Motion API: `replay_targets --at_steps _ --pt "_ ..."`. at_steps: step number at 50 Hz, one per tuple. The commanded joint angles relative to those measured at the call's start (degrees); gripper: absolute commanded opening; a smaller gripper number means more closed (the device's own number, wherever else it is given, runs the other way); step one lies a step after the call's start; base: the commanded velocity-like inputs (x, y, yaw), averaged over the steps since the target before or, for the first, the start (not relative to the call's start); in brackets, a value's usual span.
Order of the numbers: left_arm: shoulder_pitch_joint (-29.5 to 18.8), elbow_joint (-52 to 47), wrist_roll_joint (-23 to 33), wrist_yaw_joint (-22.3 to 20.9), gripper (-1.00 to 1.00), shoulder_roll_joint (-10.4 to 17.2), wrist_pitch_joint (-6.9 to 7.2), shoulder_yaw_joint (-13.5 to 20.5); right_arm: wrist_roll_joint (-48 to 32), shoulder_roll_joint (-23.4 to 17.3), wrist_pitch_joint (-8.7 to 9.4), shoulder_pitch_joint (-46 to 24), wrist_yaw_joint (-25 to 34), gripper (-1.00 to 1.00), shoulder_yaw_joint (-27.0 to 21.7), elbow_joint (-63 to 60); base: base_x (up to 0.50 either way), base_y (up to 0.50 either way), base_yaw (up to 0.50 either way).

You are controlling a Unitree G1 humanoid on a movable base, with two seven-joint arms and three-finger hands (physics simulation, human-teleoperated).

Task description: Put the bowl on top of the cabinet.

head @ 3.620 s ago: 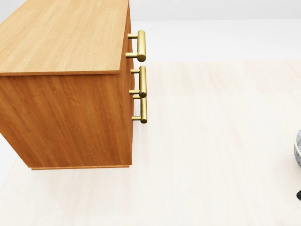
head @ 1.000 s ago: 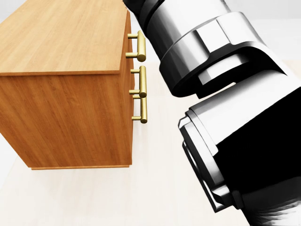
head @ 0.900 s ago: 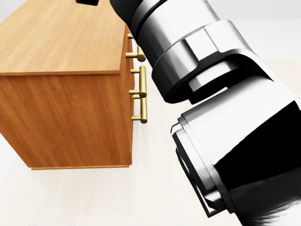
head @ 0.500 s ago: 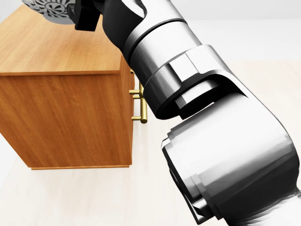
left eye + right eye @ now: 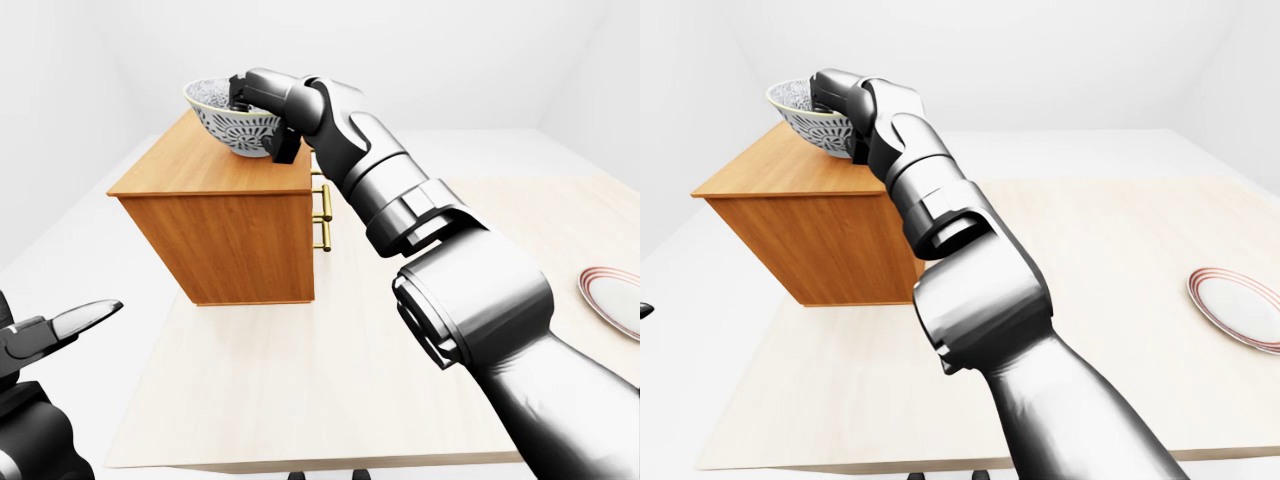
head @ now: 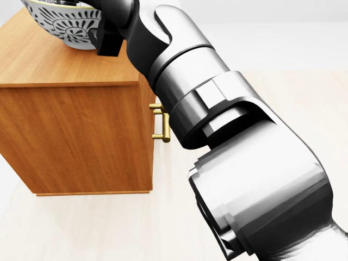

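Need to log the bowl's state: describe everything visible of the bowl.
The bowl is round and deep, white with a dense dark floral pattern outside and along the inner rim, seemingly ceramic. It sits upright over the cabinet top; contact with the wood cannot be confirmed. The right hand grips its rim on the view's right.

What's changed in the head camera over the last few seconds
The right arm swung in from the head view's right and reached up-left, carrying the bowl in the right hand over the cabinet top. The bowl had been at the right edge. The cabinet and the view have not shifted.
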Motion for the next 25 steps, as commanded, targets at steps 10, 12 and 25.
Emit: replay_targets --at_steps 10,12,25 --pt "0.18 -0.37 0.15 -0.08 1.00 -0.32 0.00 -0.22 -3.58 -0.19 0.00 1.46 -0.53 -1.00 -0.50 -0.18 0.00 0.00 0.00" --pt "0.13 -0.37 0.22 -0.05 1.00 -0.29 0.00 -0.29 -3.72 -0.31 0.00 1.26 -0.22 -1.00 -0.45 -0.14 0.00 0.00 0.00" --pt "0.03 -0.32 -0.11 0.08 1.00 -0.16 0.00 -0.06 -3.92 0.06 0.00 2.23 -0.81 -1.00 -0.53 -0.06 0.00 0.00 0.00"
